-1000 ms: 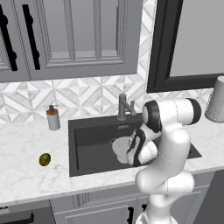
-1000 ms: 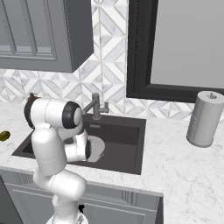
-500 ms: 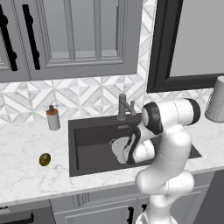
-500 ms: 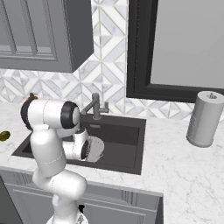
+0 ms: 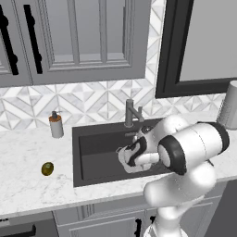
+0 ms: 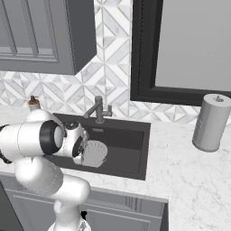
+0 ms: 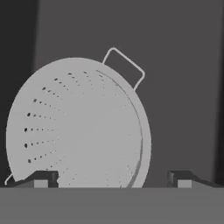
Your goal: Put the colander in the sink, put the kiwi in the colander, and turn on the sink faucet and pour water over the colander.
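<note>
The colander (image 7: 78,127) is inside the sink (image 5: 99,155), near its middle in the left base view. From the right base view it sits near the middle of the sink, below the sink faucet (image 6: 99,109). It looks tipped, with its holes facing the hand camera and one thin handle sticking up.

The end effector (image 7: 113,178) is spread wide and grips nothing. In the hand view its two dark fingertips (image 7: 41,178) stand far apart, one in front of the colander's low left edge and one off to the right over bare sink. The pictures do not show whether the left tip touches the colander.

The kiwi (image 5: 47,168) lies on the tabletop (image 5: 32,185) to the left of the sink, well apart from the sink's left edge, with open marble all around it. A white soap bottle (image 5: 56,125) stands near the back wall, just left of the sink's back left corner. The left end of the sink floor is bare.

The right base view adds a grey ribbed canister (image 6: 211,122) standing on the tabletop well to the right of the sink, with wide bare marble in front of it. In the left base view the robot's big white arm covers the sink's right edge.
</note>
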